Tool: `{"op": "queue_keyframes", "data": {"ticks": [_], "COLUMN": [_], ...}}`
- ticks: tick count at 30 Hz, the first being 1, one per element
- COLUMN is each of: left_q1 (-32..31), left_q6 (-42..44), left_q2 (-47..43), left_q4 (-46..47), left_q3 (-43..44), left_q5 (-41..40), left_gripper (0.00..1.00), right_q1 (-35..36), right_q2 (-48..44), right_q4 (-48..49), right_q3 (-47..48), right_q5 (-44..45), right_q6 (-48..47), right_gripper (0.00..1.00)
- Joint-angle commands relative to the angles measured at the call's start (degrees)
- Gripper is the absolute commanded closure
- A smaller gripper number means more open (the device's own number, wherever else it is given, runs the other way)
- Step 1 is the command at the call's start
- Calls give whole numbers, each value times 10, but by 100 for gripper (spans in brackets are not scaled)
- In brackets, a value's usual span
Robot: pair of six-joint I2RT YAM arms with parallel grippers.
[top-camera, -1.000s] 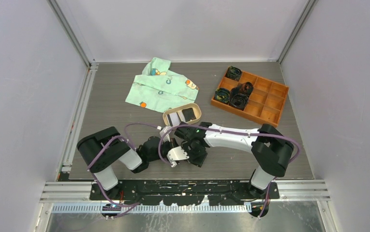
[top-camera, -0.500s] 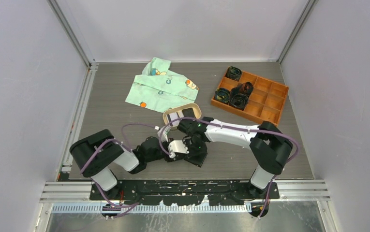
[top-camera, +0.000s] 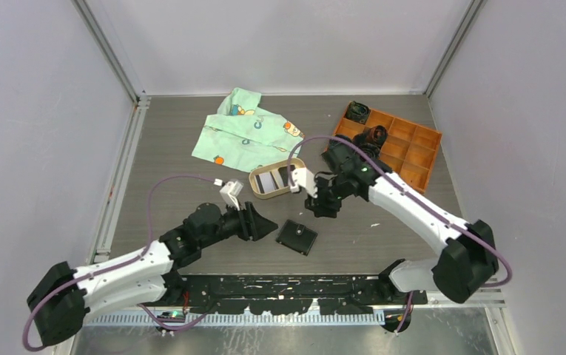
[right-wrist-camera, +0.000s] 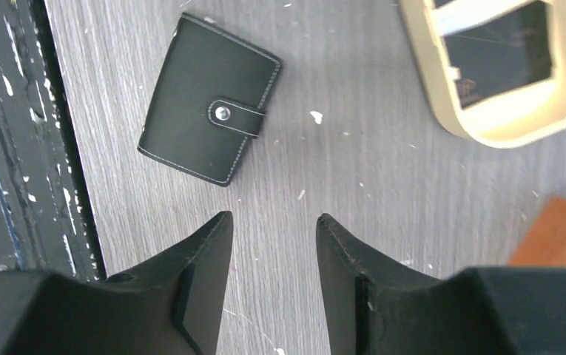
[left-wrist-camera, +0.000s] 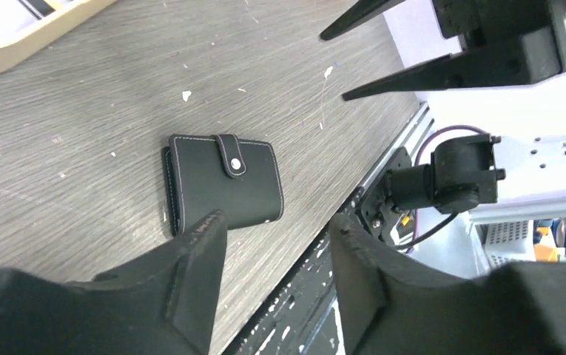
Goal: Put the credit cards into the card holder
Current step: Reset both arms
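Tan tray (top-camera: 253, 180) near card holder (top-camera: 297, 237); left hand (top-camera: 271, 225) and right hand (top-camera: 318, 210) gape empty.

the card holder (top-camera: 297, 237) lies flat on the table (top-camera: 169, 163) near its front edge, about midway across. behind it and slightly left sits the tray (top-camera: 251, 183), with the credit cards (top-camera: 272, 180) lying side by side in it. behind the tray, toward the back left, lies a cloth (top-camera: 244, 137). the compartment box (top-camera: 413, 159) sits at the back right, with rolled items (top-camera: 359, 112) in its left compartments. the left gripper (left-wrist-camera: 278, 220) is just left of the card holder; the right gripper (right-wrist-camera: 274, 217) is behind it to the right, beside the tray.
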Motion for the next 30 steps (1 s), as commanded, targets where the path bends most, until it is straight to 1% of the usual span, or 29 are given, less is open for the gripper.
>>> {"op": "queue_keyframes", "data": {"ticks": [1, 4, 5, 6, 8, 10, 11, 14, 16, 17, 20, 22, 24, 25, 26, 27, 29, 30], "left_q1": [1, 1, 1, 1, 1, 1, 1, 1, 1, 1, 1, 1, 1, 1, 1, 1, 2, 2], "left_q6": [100, 130, 135, 139, 141, 140, 140, 137, 132, 130, 119, 109, 108, 113, 121, 130, 146, 153], "left_q2": [-83, -112, -117, -119, -121, -122, -122, -124, -120, -118, -114, -121, -137, -149, -159, -171, -191, -203], "left_q4": [-181, -238, -248, -254, -259, -263, -266, -270, -266, -261, -240, -223, -223, -232, -248, -267, -303, -316], "left_q3": [45, 73, 81, 86, 95, 105, 108, 109, 101, 95, 78, 71, 76, 85, 99, 114, 144, 158], "left_q5": [-41, -38, -35, -30, -16, -8, -3, -1, -2, 2, 18, 23, 21, 16, 6, -3, -29, -42], "left_gripper": [40, 35, 33, 33, 33, 32, 32, 28, 27, 28, 29, 30, 29, 28, 26, 21, 11, 6], "right_q1": [-67, -131, -153, -175, -209, -222, -235, -285, -319, -332, -372, -391, -409, -418, -428, -437, -457, -469], "right_q2": [-78, -133, -158, -176, -201, -204, -201, -189, -198, -209, -245, -258, -261, -261, -261, -263, -267, -270], "right_q4": [12, 36, 49, 56, 92, 116, 117, 137, 207, 243, 291, 311, 336, 332, 319, 308, 295, 295], "right_q3": [25, 29, 27, 29, 26, 31, 36, 36, -5, -29, -79, -86, -84, -77, -69, -61, -48, -46], "right_q5": [-73, -114, -123, -132, -132, -122, -130, -268, -360, -372, -360, -359, -338, -322, -304, -292, -289, -302], "right_q6": [62, 110, 132, 143, 210, 298, 333, 408, 467, 491, 529, 560, 608, 620, 625, 634, 645, 646], "right_gripper": [47, 37, 31, 19, 2, 1, 1, 1, 0, 1, 0, 1, 0, 1, 1, 0, 1, 0]}}
